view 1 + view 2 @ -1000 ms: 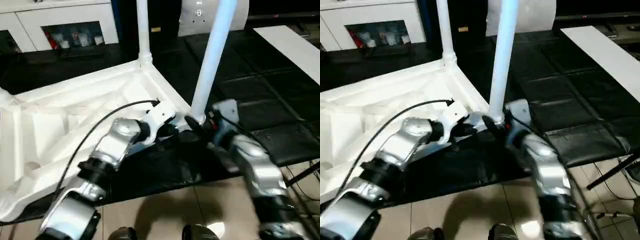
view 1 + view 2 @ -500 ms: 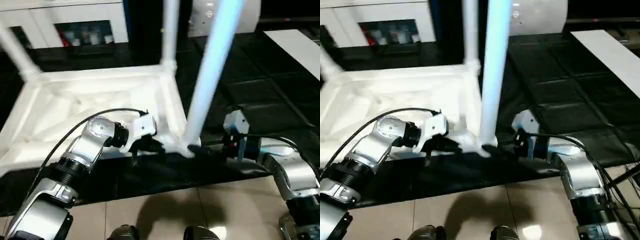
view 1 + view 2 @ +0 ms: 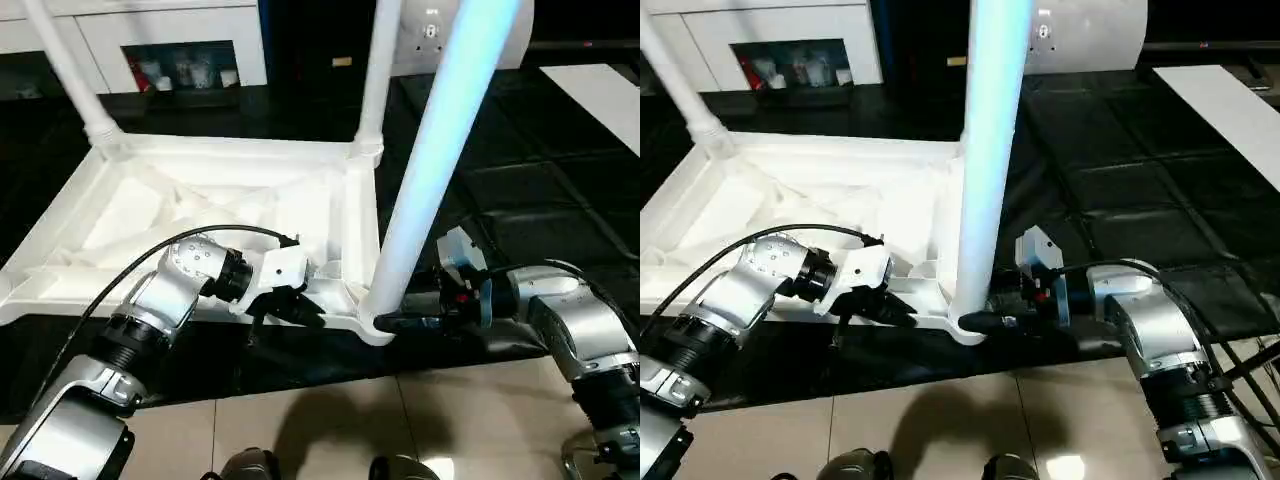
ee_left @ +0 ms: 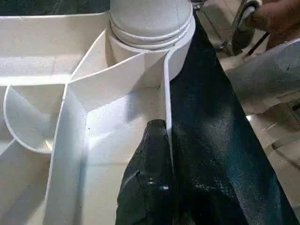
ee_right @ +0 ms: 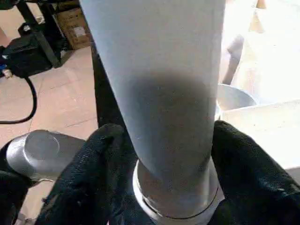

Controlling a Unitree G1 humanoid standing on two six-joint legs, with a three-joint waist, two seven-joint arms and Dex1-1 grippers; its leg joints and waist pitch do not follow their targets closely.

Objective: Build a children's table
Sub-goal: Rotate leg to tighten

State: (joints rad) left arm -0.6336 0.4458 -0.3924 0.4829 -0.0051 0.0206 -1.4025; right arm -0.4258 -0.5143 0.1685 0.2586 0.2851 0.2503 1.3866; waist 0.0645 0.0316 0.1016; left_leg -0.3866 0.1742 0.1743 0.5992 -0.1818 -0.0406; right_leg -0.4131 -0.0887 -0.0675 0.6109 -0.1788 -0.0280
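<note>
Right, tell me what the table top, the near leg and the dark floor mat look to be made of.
Table top: looks like white moulded plastic, with thin ribs and a smooth, faint sheen.
Near leg: apparently the same white plastic, a smooth, seamless tapered tube.
Floor mat: black and glossy with square seams, perhaps foam or vinyl tiles; cannot tell which.

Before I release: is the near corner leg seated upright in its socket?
Upright; the leg stands in the corner socket. Whether it is fully screwed in, cannot tell.
</note>
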